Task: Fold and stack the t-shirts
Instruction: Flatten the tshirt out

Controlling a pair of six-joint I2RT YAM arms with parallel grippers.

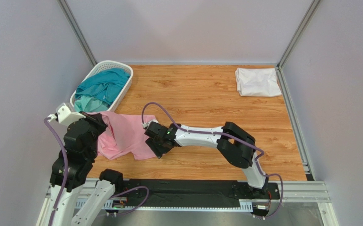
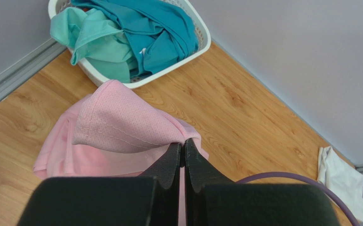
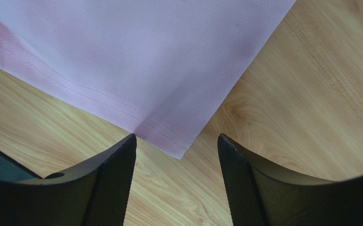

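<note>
The light pink t-shirt (image 1: 124, 136) lies crumpled at the table's left, near the basket. My left gripper (image 2: 184, 143) is shut on a fold of the pink t-shirt (image 2: 117, 122) and holds it raised. My right gripper (image 3: 176, 141) is open just over the table, with a hemmed corner of the pink t-shirt (image 3: 169, 136) lying between its fingertips. In the top view the right gripper (image 1: 156, 147) is at the shirt's lower right corner. The white t-shirt (image 1: 258, 81) lies folded at the far right corner. A teal t-shirt (image 1: 101, 88) and a mint-green one fill the basket. No orange shirt shows.
The white lattice basket (image 1: 124, 90) stands at the far left against the wall, also in the left wrist view (image 2: 202, 44). Grey walls close in the table on three sides. A purple cable (image 1: 151, 107) arches over the right arm.
</note>
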